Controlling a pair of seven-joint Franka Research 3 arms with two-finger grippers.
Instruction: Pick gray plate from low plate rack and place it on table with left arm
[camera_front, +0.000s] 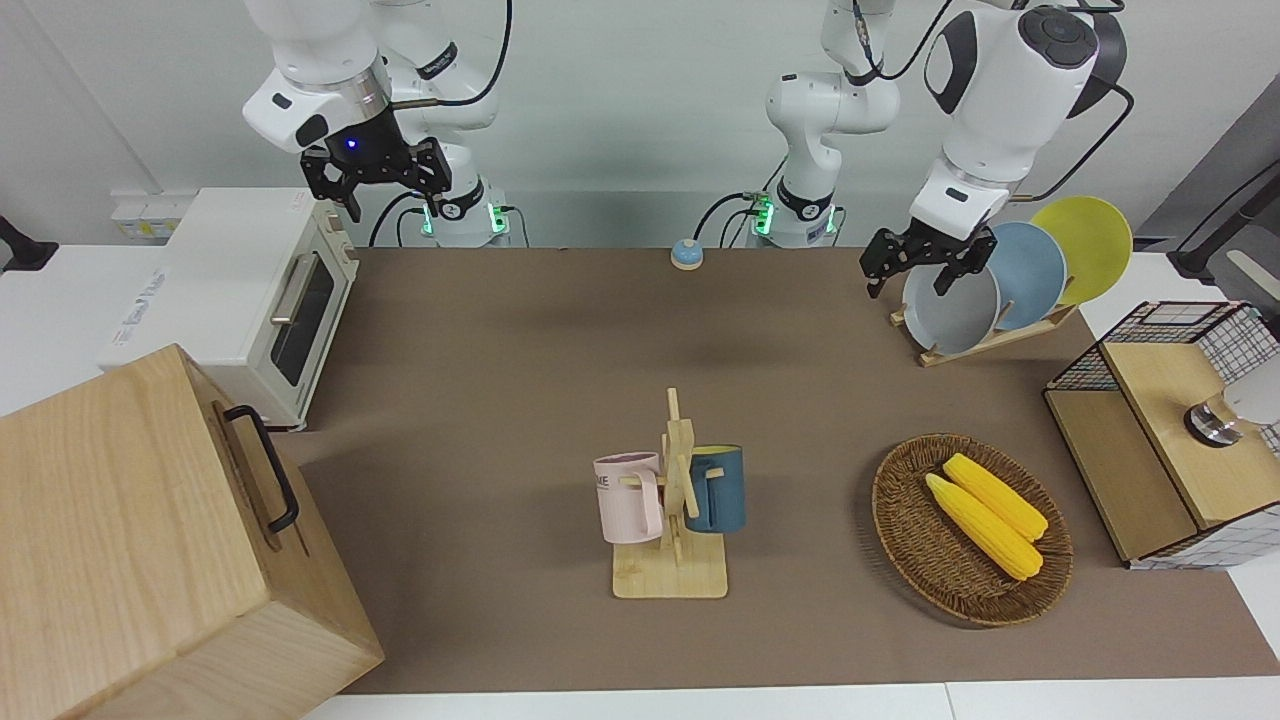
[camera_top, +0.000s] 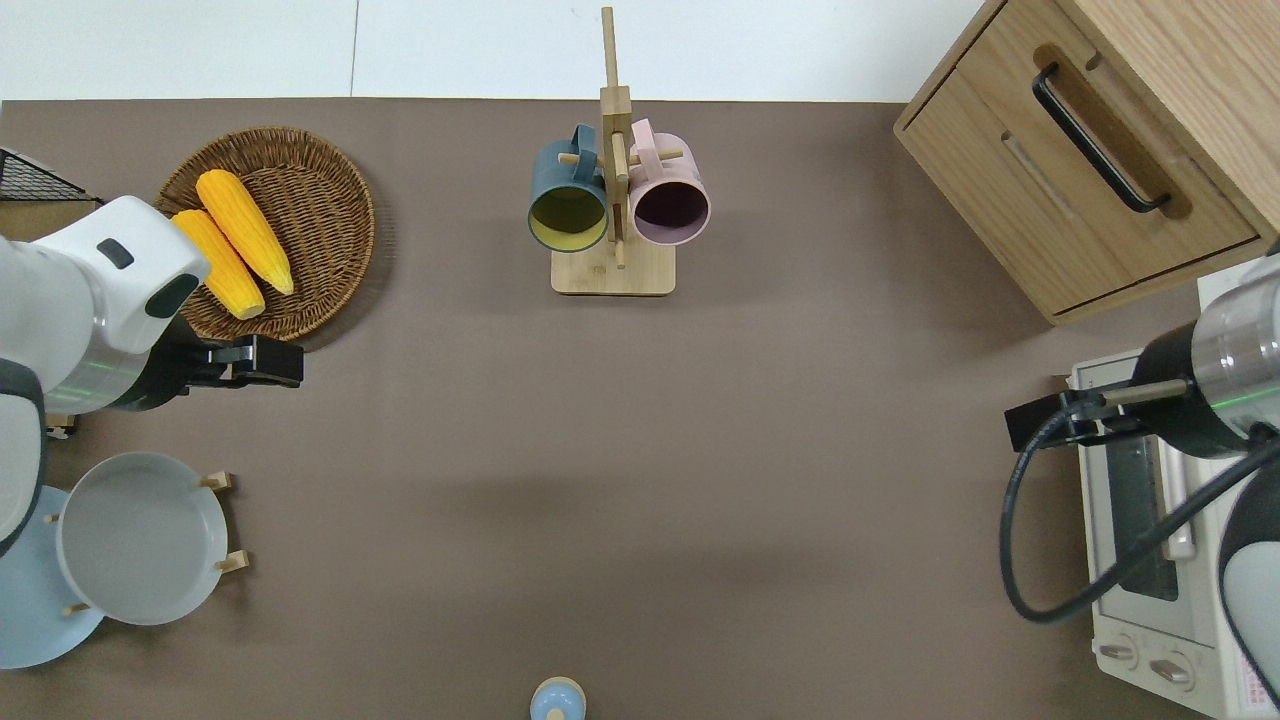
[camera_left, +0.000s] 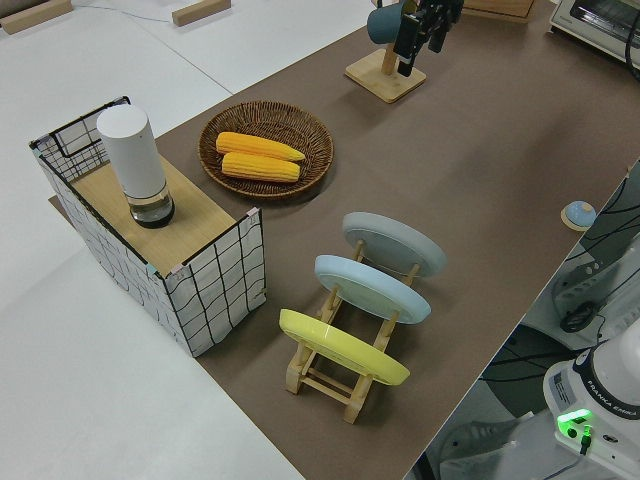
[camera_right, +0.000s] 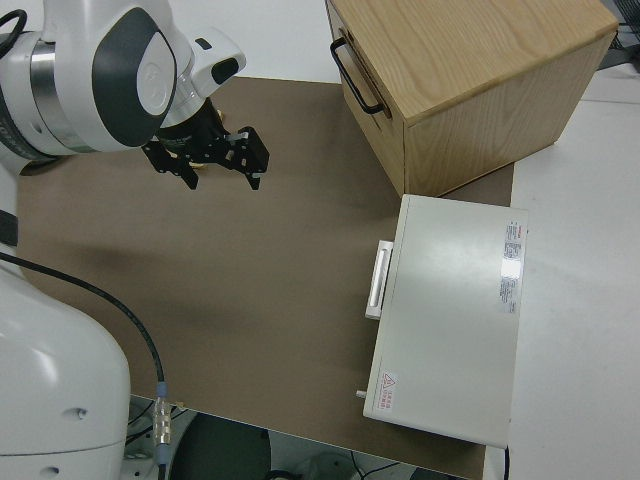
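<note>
The gray plate (camera_front: 948, 312) leans in the end slot of the low plate rack (camera_front: 990, 343) that faces the middle of the table, at the left arm's end of the brown table (camera_front: 520, 380). A blue plate (camera_front: 1032, 272) and a yellow plate (camera_front: 1088, 243) lean in the other slots. My left gripper (camera_front: 912, 283) hangs open and empty in the air. In the overhead view it (camera_top: 262, 362) is over bare table between the rack's gray plate (camera_top: 140, 540) and the corn basket. The left side view shows the gray plate (camera_left: 393, 243) on the rack (camera_left: 320, 375). My right arm is parked, its gripper (camera_front: 375, 185) open.
A wicker basket (camera_front: 905, 525) with two corn cobs lies farther from the robots than the rack. A wire box (camera_front: 1170, 430) stands at the table's end. A mug tree (camera_front: 672, 500) holds two mugs mid-table. A toaster oven (camera_front: 260, 300), a wooden cabinet (camera_front: 150, 550) and a small bell (camera_front: 686, 254) also stand here.
</note>
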